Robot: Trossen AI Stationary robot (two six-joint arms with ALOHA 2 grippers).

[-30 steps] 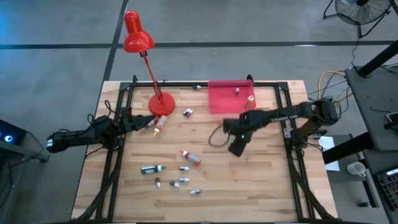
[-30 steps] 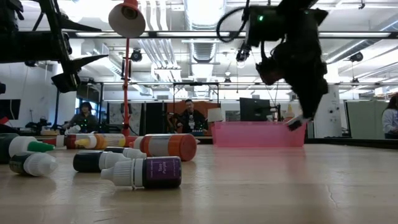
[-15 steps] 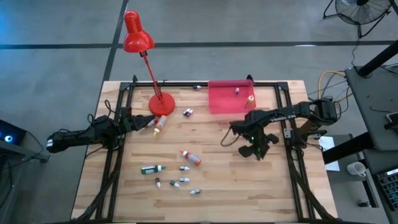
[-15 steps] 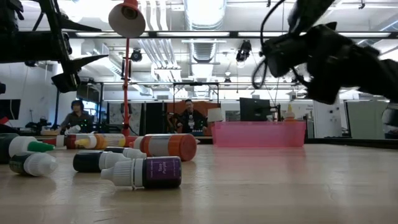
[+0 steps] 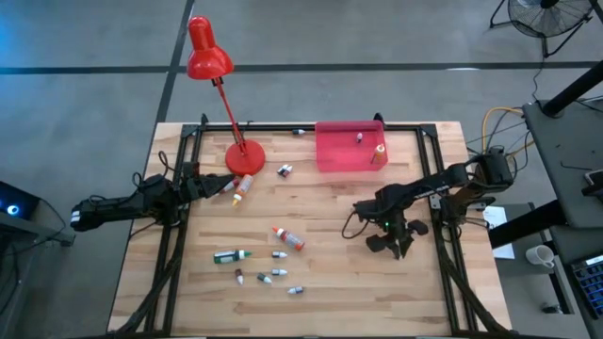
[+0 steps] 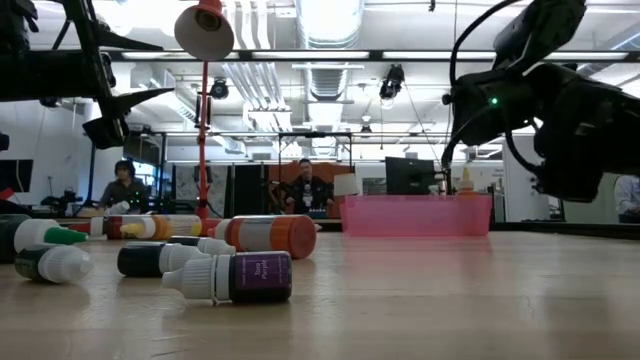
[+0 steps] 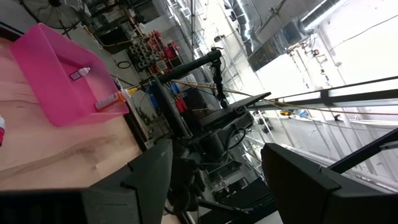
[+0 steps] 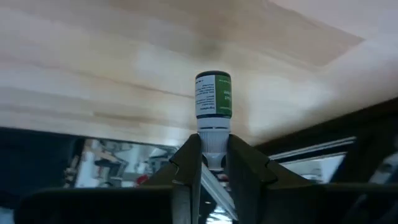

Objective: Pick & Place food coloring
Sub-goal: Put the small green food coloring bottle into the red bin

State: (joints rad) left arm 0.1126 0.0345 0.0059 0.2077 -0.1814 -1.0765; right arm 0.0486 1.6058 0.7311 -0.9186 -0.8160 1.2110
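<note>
My right gripper (image 5: 389, 239) hangs over the table's right half, shut on a small food coloring bottle (image 8: 213, 93) with a green label. Several more food coloring bottles lie on their sides on the wood at centre left: an orange-red one (image 5: 288, 238), a dark green one (image 5: 230, 255) and tiny whitish ones (image 5: 279, 274). Two more sit in the pink tray (image 5: 350, 146). My left gripper (image 7: 217, 177) waits open at the table's left edge, near a bottle (image 5: 242, 187) by the lamp base. My right gripper pinches the bottle's white cap end (image 8: 212, 144) between its two fingers (image 8: 186, 163). The labelled body sticks straight out beyond the fingertips, in line with them, toward the wooden table top. The fingers slant downward.
A red desk lamp (image 5: 209, 58) stands with its round base (image 5: 244, 156) at the far left of the table. A black frame (image 5: 443, 235) runs along the table's sides. Bare wood lies between the bottles and my right gripper.
My right gripper has drawn back from the table's middle toward its right and near edges and has sunk lower. Its wrist has rolled and tipped. The gripper stays shut.
</note>
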